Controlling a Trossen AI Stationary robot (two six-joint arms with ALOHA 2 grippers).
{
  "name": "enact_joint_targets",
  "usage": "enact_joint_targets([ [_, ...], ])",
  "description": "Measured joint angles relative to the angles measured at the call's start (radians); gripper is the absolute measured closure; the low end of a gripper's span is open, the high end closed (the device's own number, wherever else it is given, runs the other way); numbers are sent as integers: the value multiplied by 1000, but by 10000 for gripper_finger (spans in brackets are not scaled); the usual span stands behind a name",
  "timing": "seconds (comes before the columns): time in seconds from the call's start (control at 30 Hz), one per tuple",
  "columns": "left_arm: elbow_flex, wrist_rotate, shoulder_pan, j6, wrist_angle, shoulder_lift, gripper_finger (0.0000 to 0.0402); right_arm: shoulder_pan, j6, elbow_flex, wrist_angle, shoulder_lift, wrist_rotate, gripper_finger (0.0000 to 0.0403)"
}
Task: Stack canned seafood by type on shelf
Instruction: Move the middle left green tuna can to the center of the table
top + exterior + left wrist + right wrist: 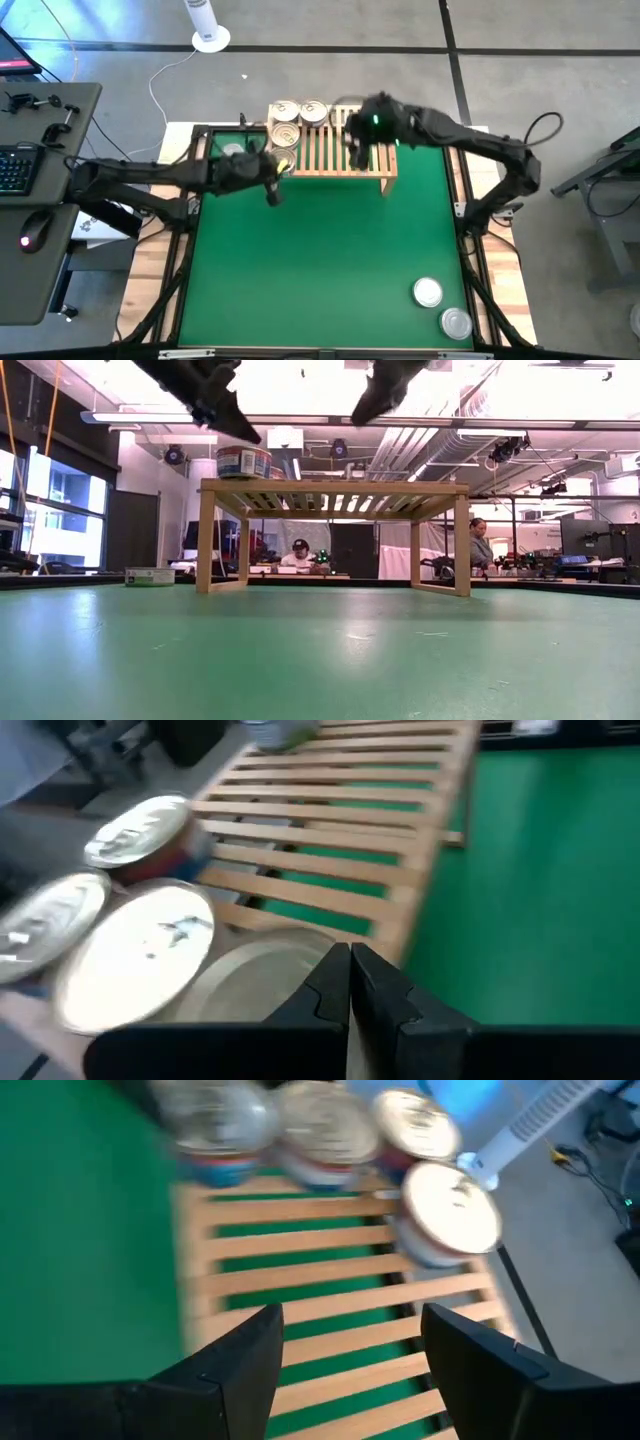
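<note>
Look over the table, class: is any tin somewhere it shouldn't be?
Yes. Two silver-topped tins sit on the green mat at its near right corner, far from the shelf, and another tin lies on the mat left of it.

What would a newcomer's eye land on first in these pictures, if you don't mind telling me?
Most likely the light-wood shelf at the far edge of the green mat, with tins clustered at its left end. Both arms hang over it: the left gripper with jaws shut near that cluster, the right gripper with empty, open jaws over the slats. Two silver-topped tins sit alone at the mat's near right corner.
</note>
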Motion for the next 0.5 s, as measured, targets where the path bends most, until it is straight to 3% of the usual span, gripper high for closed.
enact_joint_targets([
  [0.17, -140, -6, -118, -30, 126, -34, 402, 242, 103, -36, -83, -45, 140, 171],
  [0.37, -210, -108, -303, -109, 210, -29, 402, 498, 377, -313, -39, -156, 338, 171],
  [0.43, -232, -136, -369, -135, 231, -29, 401, 566, 530, -394, -34, -186, 323, 171],
  [0.5, -249, -161, -426, -163, 288, -30, 402, 619, 694, -458, -34, -206, 243, 171],
])
